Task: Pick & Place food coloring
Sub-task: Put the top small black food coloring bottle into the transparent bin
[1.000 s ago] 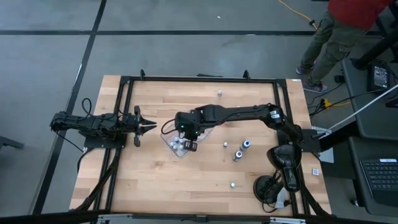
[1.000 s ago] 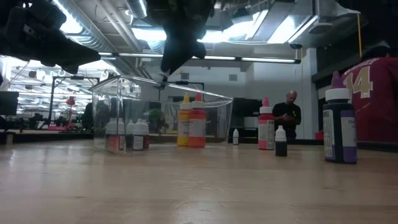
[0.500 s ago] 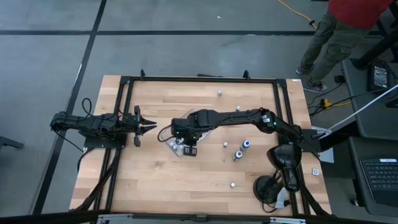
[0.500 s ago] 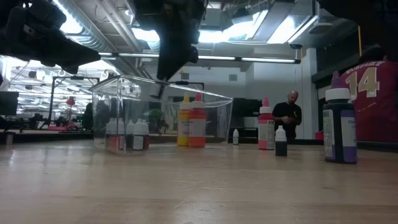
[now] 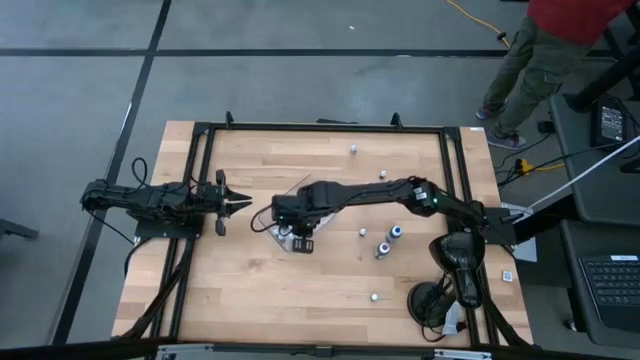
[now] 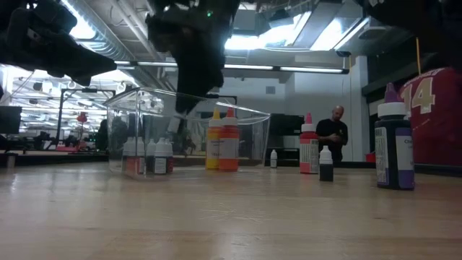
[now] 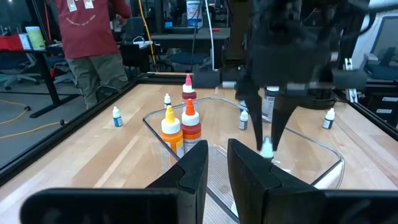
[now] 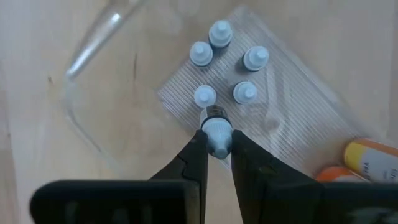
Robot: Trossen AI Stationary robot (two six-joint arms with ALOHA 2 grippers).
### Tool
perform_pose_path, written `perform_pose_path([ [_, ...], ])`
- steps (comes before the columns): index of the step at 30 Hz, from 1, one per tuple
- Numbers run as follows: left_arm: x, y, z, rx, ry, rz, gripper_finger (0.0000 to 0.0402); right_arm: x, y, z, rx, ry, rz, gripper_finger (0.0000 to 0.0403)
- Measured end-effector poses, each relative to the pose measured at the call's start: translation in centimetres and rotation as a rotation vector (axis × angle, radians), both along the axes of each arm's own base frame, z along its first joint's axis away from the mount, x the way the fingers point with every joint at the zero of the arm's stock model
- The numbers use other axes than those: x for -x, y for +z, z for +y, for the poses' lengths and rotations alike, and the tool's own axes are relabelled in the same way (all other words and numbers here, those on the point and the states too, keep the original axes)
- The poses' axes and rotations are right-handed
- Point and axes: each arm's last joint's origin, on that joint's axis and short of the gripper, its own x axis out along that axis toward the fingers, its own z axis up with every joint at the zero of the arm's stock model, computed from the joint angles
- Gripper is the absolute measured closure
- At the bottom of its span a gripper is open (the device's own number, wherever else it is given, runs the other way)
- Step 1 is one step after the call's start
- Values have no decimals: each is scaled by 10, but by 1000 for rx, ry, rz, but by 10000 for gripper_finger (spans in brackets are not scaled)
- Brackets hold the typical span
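My right gripper (image 8: 217,152) hangs over the clear plastic tray (image 5: 272,230), fingers pointing down, shut on one tiny white-capped food coloring bottle (image 8: 217,133). The left wrist view shows it above the tray floor (image 7: 267,148). Several white-capped bottles (image 8: 206,53) stand on the tray's ribbed floor just below it. A yellow bottle (image 7: 168,128) and an orange bottle (image 7: 191,124) stand upright in the tray's far part. My left gripper (image 5: 244,204) waits shut to the tray's left, pointing at it. My right gripper pinches the tiny bottle at its white cap and neck (image 8: 217,138) between the two fingers, coming from above and pointing down. The bottle hangs upright below the fingertips, with its dark body (image 8: 213,113) clear of the tray floor.
Loose bottles stand on the table right of the tray: a blue pair (image 5: 391,240), small ones (image 5: 363,233) (image 5: 375,296) (image 5: 354,151). In the low view, a pink bottle (image 6: 309,148) and a big dark purple one (image 6: 394,148). A black frame (image 5: 320,127) rims the table; a person (image 5: 560,40) stands beyond its far right corner.
My right gripper has carried the tiny bottle a little toward the near edge, over the tray, and sunk slightly. It stayed shut on the bottle.
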Motion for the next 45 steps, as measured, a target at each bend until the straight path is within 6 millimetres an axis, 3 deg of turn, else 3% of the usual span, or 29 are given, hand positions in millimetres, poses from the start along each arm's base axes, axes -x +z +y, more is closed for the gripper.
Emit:
perform_pose_path([
  [7, 0, 0, 0, 0, 0, 0, 348, -5, -18, 1, 10, 25, 30, 347],
  [31, 0, 0, 0, 0, 0, 0, 349, -8, -25, -6, 26, 63, 6, 347],
  [37, 0, 0, 0, 0, 0, 0, 343, -11, -38, -6, 27, 68, 32, 347],
  [45, 0, 0, 0, 0, 0, 0, 349, -11, -39, -6, 20, 92, 35, 347],
])
